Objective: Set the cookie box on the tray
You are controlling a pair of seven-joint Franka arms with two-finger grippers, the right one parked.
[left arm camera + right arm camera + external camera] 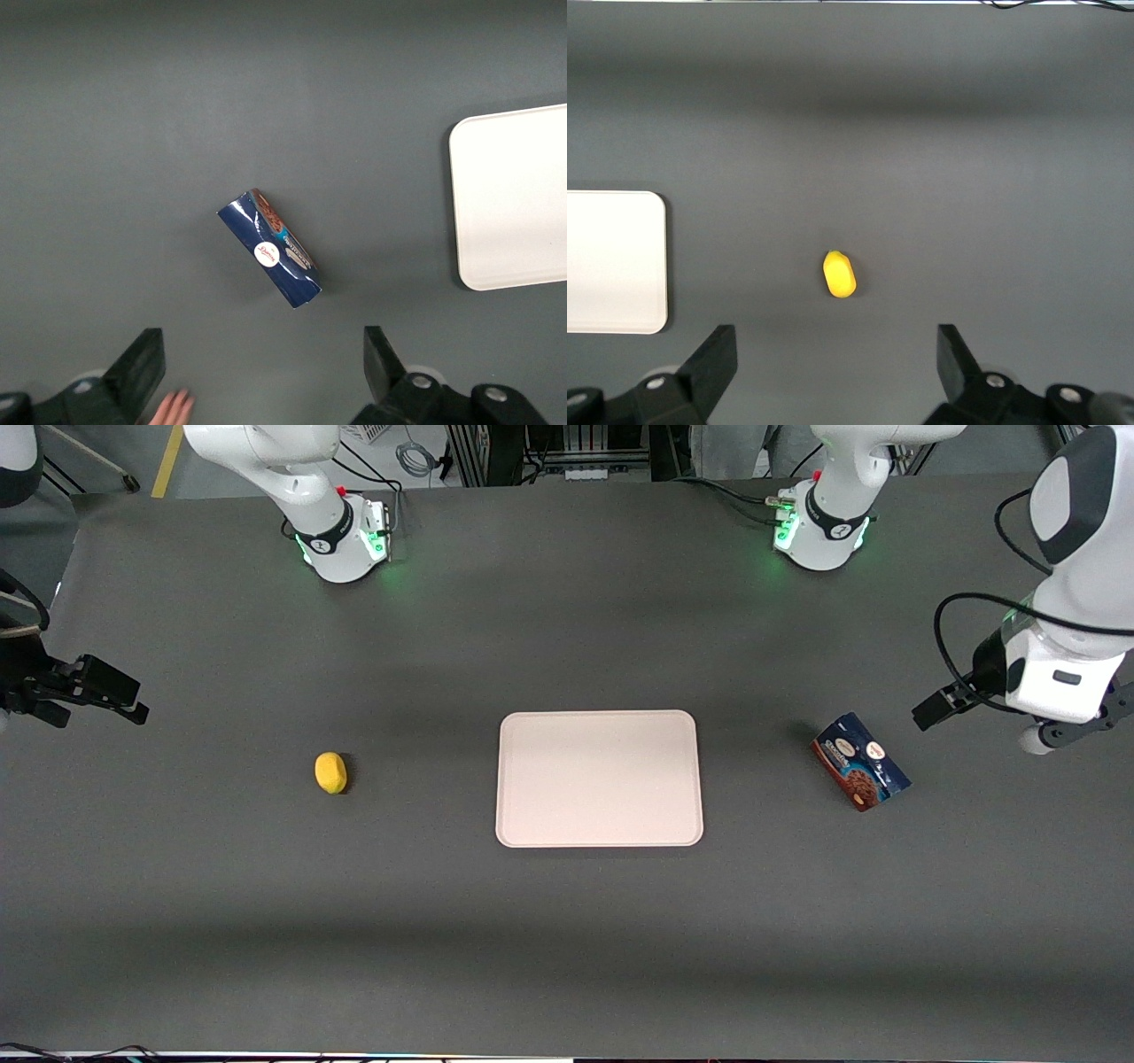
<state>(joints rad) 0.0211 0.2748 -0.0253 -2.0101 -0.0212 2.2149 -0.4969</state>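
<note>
So the small dark blue cookie carton point(860, 763), the one with brown chocolate cookies and white oval logos printed on it, is sitting on the dark grey desk point(567, 921) toward the working arm's end, well apart from the big flat pale pinkish-white tray point(600, 778) with the rounded corners. It sits skewed, with its edges at a slant to the tray's.

Our hand point(264, 376) hangs above the desk near the box, wide open with nothing in it. From the wrist camera both fingers point(140, 367) show with a big gap between them, and the box lies diagonally to them.

What worries us here:
- That diagonal lie. If we drop straight down without turning the wrist, the fingers probably catch corners instead of flat sides, and the box twists or squirts out.
- It's a light carton by the look of it, so a hard squeeze could crush it and a soft one could let it slip mid-carry.
- A finger landing on top would just shove it along the desk.

The little yellow lemon-like lump point(330, 772) is way off toward the parked arm's end, so no worry there.
</note>
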